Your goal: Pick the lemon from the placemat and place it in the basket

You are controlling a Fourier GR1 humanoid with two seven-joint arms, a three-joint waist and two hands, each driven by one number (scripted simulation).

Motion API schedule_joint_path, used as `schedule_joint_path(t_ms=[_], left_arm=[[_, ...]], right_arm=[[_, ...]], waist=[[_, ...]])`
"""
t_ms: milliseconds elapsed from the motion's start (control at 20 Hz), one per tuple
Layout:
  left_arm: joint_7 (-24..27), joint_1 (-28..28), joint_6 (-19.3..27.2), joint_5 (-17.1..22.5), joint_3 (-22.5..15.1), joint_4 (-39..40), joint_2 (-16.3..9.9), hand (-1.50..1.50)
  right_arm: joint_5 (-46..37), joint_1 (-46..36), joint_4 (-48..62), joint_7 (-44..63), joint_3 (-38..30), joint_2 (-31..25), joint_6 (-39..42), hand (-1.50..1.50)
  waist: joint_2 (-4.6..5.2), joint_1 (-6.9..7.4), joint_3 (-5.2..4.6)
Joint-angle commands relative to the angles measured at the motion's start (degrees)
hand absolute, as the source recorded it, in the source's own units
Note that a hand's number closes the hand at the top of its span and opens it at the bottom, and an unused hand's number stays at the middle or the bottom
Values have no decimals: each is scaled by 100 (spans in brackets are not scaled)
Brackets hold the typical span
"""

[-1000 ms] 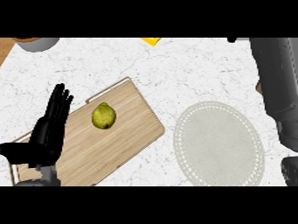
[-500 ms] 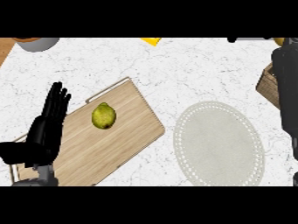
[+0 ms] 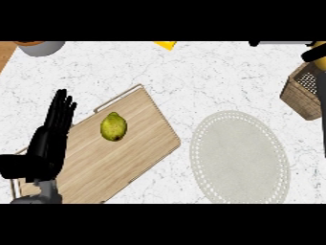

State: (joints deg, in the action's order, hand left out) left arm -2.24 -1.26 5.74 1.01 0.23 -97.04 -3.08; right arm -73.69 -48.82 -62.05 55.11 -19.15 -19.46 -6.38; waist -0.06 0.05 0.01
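The yellow-green pear (image 3: 113, 127) lay on the wooden board (image 3: 134, 153), its skin dull. The left hand (image 3: 47, 143) rested beside it, fingers straight, holding nothing.

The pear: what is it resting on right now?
The pear lies on a wooden board, not on the round pale placemat beside it. The left hand covers the board's left edge, so that part is hidden.

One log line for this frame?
pear: on wooden board | left hand: open, at board's left edge | basket: far right
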Motion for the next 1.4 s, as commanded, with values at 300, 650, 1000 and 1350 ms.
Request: schedule_joint_path(t_ms=[300,650,1000,1350], left_arm=[[426,420,-353,153,88,-29,-127,0],[-264,121,84,-147,-84,-335,49,0],[51,18,-6,-6,-39,19,120,0],[165,78,-74,-17,30,131,42,0]], right_arm=[[401,578,-61,-120,-63,-37,-573,150],[659,817,238,-163,-418,-327,-1041,150],[1163,580,722,-744,-477,-602,-1224,-150],[975,977,144,-971,-261,-508,-2114,-150]], waist=[[0,19,-2],[8,28,1],[17,49,1],[11,25,0]])
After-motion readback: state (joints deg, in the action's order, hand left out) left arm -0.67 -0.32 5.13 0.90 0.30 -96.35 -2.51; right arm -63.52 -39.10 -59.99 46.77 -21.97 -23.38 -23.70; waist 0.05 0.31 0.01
